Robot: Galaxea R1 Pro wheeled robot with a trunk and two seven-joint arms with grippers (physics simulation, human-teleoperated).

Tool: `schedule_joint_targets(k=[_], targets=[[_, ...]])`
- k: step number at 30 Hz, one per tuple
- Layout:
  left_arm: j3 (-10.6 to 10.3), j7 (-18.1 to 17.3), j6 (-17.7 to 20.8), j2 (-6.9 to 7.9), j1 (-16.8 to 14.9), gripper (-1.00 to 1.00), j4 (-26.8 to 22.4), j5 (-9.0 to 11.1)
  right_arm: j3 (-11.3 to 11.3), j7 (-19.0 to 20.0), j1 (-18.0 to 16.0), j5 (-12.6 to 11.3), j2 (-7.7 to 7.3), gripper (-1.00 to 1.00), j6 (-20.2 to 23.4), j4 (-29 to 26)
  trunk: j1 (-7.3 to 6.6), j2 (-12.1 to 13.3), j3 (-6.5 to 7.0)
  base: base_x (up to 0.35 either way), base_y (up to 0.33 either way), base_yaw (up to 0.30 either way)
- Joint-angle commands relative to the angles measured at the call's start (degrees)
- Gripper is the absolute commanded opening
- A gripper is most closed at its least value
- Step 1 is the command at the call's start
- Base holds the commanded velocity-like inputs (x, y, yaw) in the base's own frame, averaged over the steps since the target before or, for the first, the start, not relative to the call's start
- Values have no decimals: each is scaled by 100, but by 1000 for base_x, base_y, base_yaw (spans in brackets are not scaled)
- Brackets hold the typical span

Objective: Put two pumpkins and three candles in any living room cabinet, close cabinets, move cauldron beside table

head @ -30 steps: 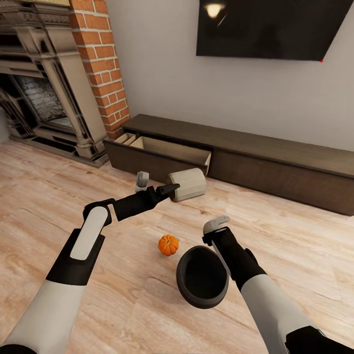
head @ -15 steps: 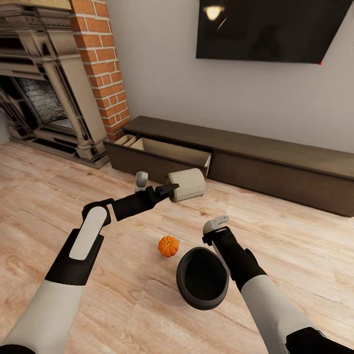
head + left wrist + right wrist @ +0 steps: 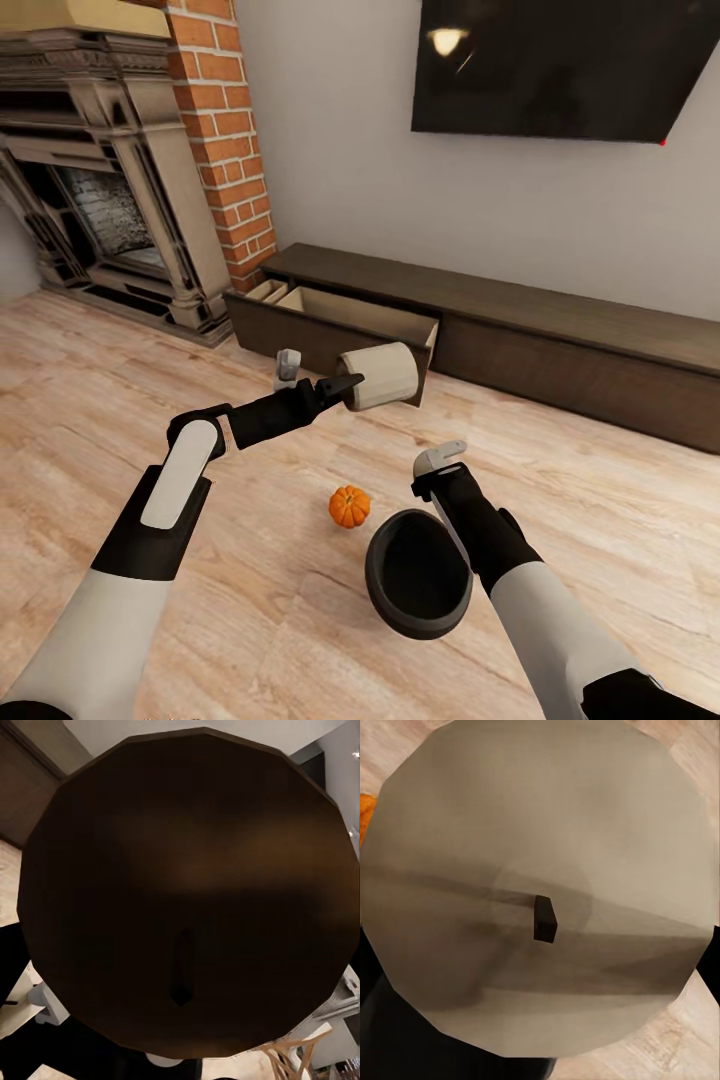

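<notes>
Before the cabinet (image 3: pixel 520 330): you stand facing its open drawer (image 3: pixel 345 315), at its end nearest the fireplace (image 3: pixel 100 200).
Left tool (image 3: pixel 335 385): you hold a candle (image 3: pixel 380 375) on its side, in front of the open drawer and level with its front; the wrist view meets the candle's round end (image 3: pixel 187 892), dark in shadow.
Right tool (image 3: pixel 440 462): low, beside the cauldron; the head view does not show its grip. Its wrist camera sees a pale candle top with a wick (image 3: pixel 544 919), so you are probably holding a second candle; how wide the jaws stand I cannot tell.
Pumpkin (image 3: pixel 349 506): one, on the floor in front of the cabinet, well short of it, just beside the cauldron.
Cauldron (image 3: pixel 418 573): on the floor in front of the cabinet, farther out than the pumpkin; you have no worktop in sight beside it.
Done: by my reading, only the drawer is open; I cannot see what lies inside.
Left: stow both candles, this pumpkin, the other pumpkin and third candle; shut the drawer; move the cauldron.
Floor (image 3: pixel 620 520): pale wood planks, flat.
Room: grey wall, brick column, dark screen (image 3: pixel 560 65) above the cabinet.
</notes>
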Motion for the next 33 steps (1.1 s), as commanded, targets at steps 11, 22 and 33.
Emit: schedule_joint_targets(k=[11, 22, 33], targets=[[0, -5, -4, -13, 1, -100, 3, -22, 0, -6, 0, -1, 0, -100, 0, 8, 0, 0, 76, 0, 0, 209], [0, 3, -5, -38, 2, -100, 1, -25, 0, -7, 0, -1, 1, -100, 0, 22, 0, 0, 148, 0, 0, 221], [0, 4, -5, -44, 2, -100, 3, -33, -1, -7, 0, -1, 0, -100, -1, 12, 0, 0, 215, 0, 0, 231]])
